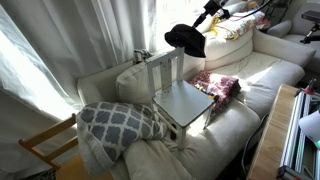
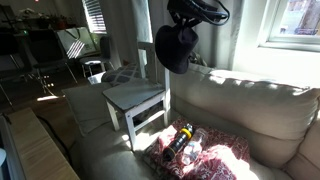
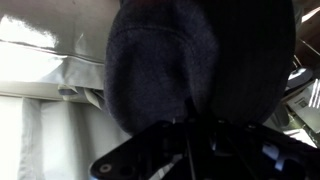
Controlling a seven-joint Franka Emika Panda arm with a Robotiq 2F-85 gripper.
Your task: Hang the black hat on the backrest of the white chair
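Observation:
The black hat (image 1: 186, 39) hangs floppy from my gripper (image 1: 205, 18), in the air above and just behind the top of the white chair's backrest (image 1: 160, 68). The white chair (image 2: 133, 97) stands on the sofa with its flat seat free. In an exterior view the black hat (image 2: 175, 46) dangles under the gripper (image 2: 188, 14), beside the backrest post. In the wrist view the black hat (image 3: 190, 60) fills most of the picture and the gripper (image 3: 190, 125) is closed on its fabric.
A cream sofa (image 1: 255, 75) holds the chair. A grey patterned cushion (image 1: 118, 121) lies by the chair, and a pink floral cloth (image 1: 216, 84) with a bottle (image 2: 178, 141) on its other side. A wooden-framed chair (image 1: 45, 148) stands near the sofa's end.

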